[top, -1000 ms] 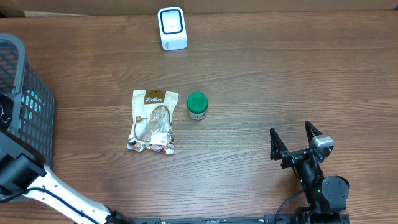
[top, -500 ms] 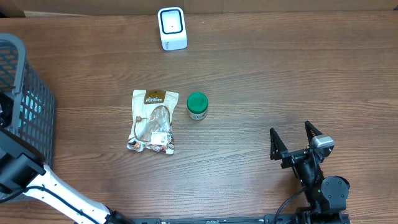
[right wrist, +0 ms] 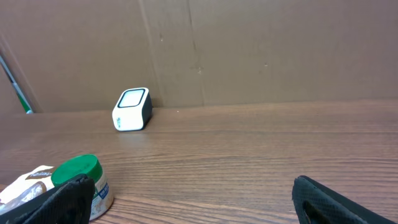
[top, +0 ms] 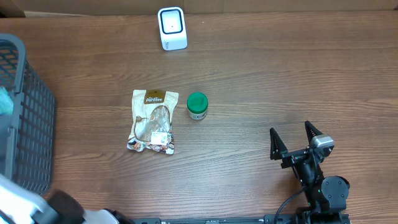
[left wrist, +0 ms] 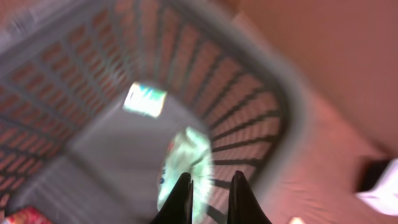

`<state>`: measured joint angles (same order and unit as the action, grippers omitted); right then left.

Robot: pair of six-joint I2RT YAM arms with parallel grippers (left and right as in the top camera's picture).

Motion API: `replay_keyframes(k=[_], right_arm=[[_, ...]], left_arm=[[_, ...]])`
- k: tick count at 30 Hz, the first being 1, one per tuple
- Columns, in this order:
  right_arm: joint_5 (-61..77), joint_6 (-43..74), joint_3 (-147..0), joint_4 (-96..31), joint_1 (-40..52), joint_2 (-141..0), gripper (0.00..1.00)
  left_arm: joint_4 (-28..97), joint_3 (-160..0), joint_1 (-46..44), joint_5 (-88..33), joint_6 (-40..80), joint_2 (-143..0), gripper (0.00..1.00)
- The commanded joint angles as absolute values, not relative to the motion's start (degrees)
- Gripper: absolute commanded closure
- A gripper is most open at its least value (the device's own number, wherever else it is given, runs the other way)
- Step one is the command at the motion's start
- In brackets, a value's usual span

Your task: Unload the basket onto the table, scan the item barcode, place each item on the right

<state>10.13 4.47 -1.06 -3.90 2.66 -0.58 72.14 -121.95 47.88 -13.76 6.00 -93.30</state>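
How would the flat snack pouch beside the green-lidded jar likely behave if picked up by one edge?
The snack pouch probably sags and flops: it lies flat with crinkled edges, suggesting thin film. Its shiny clear window hints at a slick surface, so a pinch might slip. Lumpy contents showing through could shift as it lifts.

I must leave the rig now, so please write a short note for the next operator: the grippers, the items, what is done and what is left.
Left gripper: shut, over the grey basket, high above a pale green item. The view is blurred, so a grip cannot be confirmed.
Right gripper: open, empty.
Scanner: at the far edge. The snack pouch and green-lidded jar lie side by side in the middle.
Done: no scan visible.
Left: bring an item's barcode to the scanner.
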Motion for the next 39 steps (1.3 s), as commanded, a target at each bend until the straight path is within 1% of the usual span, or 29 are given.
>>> replay_keyframes(k=[1, 5, 8, 9, 10, 12, 13, 15, 20, 25, 27, 28, 29, 30, 31, 36, 39], right_arm=[[10.17, 4.43, -0.45, -3.57, 2.94, -0.16, 0.0], [10.17, 4.43, -0.45, -3.57, 2.94, -0.16, 0.0], [10.17, 4.45, -0.45, -3.6, 2.94, -0.16, 0.0], [10.17, 4.43, -0.45, -3.57, 2.94, -0.16, 0.0], [10.17, 4.45, -0.45, -3.57, 2.94, -0.16, 0.0], [10.17, 4.45, -0.45, -3.57, 2.94, -0.16, 0.0], [10.17, 4.43, -0.45, -3.57, 2.94, -0.16, 0.0], [10.17, 4.45, -0.45, -3.57, 2.94, -0.16, 0.0], [10.17, 4.43, -0.45, -3.57, 2.94, -0.16, 0.0], [10.17, 4.43, -0.45, -3.57, 2.94, -0.16, 0.0], [10.17, 4.43, -0.45, -3.57, 2.94, -0.16, 0.0], [10.17, 4.43, -0.45, -3.57, 2.94, -0.16, 0.0], [10.17, 4.43, -0.45, -3.57, 2.94, -0.16, 0.0], [10.17, 4.43, -0.45, -3.57, 2.94, -0.16, 0.0], [10.17, 4.43, -0.45, -3.57, 2.94, -0.16, 0.0], [10.17, 4.43, -0.45, -3.57, 2.94, -0.16, 0.0], [10.17, 4.43, -0.45, -3.57, 2.94, -0.16, 0.0]], left_arm=[[72.69, -122.15, 45.17, -20.18, 6.83, -87.81, 0.96], [74.94, -122.13, 40.45, -17.54, 6.61, -84.79, 0.96], [75.57, -121.91, 39.38, -11.84, 8.21, -85.12, 0.95], [75.72, -121.89, 39.64, -10.26, 9.61, -85.62, 0.9], [75.85, -121.89, 39.97, -9.45, 10.44, -85.93, 0.82], [75.9, -121.86, 41.08, -7.92, 11.44, -87.07, 0.62], [75.88, -121.86, 41.98, -7.22, 11.9, -87.88, 0.57], [76.18, -121.86, 44.64, -6.42, 13.52, -90.74, 0.51], [78.91, -120.55, 49.19, -6.42, 16.4, -99.35, 0.51], [79.88, -116.44, 50.61, -5.98, 21.32, -108.12, 0.52], [79.5, -114.45, 50.68, -3.68, 24.14, -110.65, 0.5], [79.4, -113.38, 50.65, -1.76, 26.09, -111.9, 0.49], [79.37, -112.4, 50.65, -0.05, 27.9, -112.88, 0.41], [79.31, -111.42, 50.65, 1.5, 29.82, -113.91, 0.28], [79.07, -110.43, 50.65, 2.48, 31.27, -114.96, 0.18], [74.52, -103.9, 50.65, 2.59, 32.01, -117.84, 0.16], [69.65, -98.74, 50.65, 2.55, 33.85, -117.89, 0.14]])
